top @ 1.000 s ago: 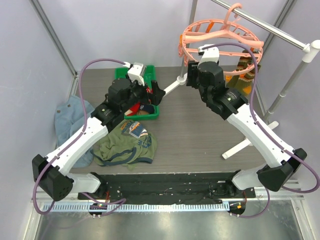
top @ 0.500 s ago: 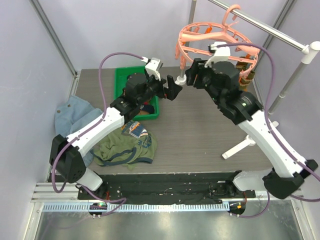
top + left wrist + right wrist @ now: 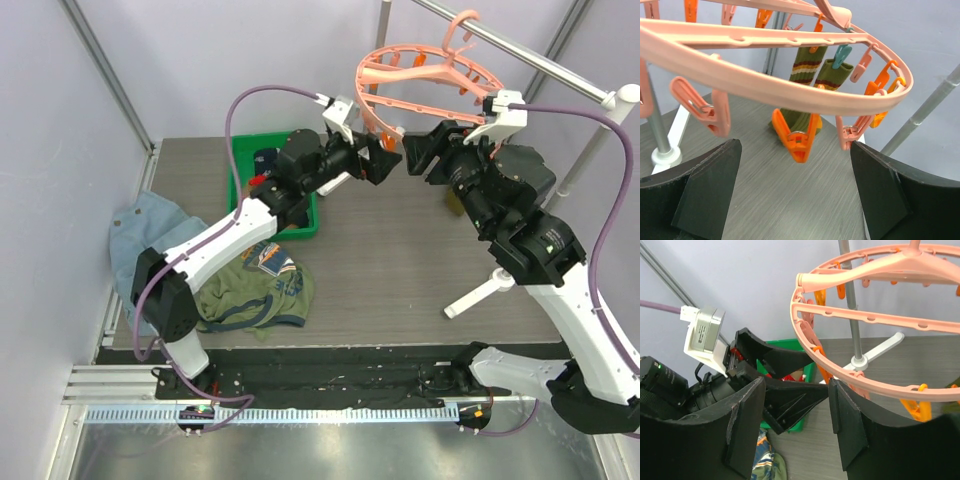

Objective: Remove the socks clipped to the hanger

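The salmon-pink hanger [image 3: 400,72] hangs by its hook from the rail at the back. In the left wrist view its ring [image 3: 790,95] crosses just above my open left gripper [image 3: 795,170], which holds nothing. An orange clip [image 3: 796,137] dangles between the fingers. Two olive socks with orange stripes [image 3: 802,62] stay clipped on the ring's far side. My right gripper [image 3: 796,390] is open and empty, beside the ring's [image 3: 865,315] near edge, facing the left gripper. In the top view the left gripper [image 3: 385,160] and right gripper [image 3: 418,155] nearly meet under the ring.
A green bin [image 3: 240,165] at the back left holds loose socks [image 3: 285,222]. An olive T-shirt [image 3: 250,290] and a blue denim garment [image 3: 135,240] lie at the left. The rail stand [image 3: 540,60] has a white foot [image 3: 480,290] on the table.
My left arm rose from the green bin and swung right to the hanger. My right arm lifted and drew back right, so both grippers now face each other under the ring.
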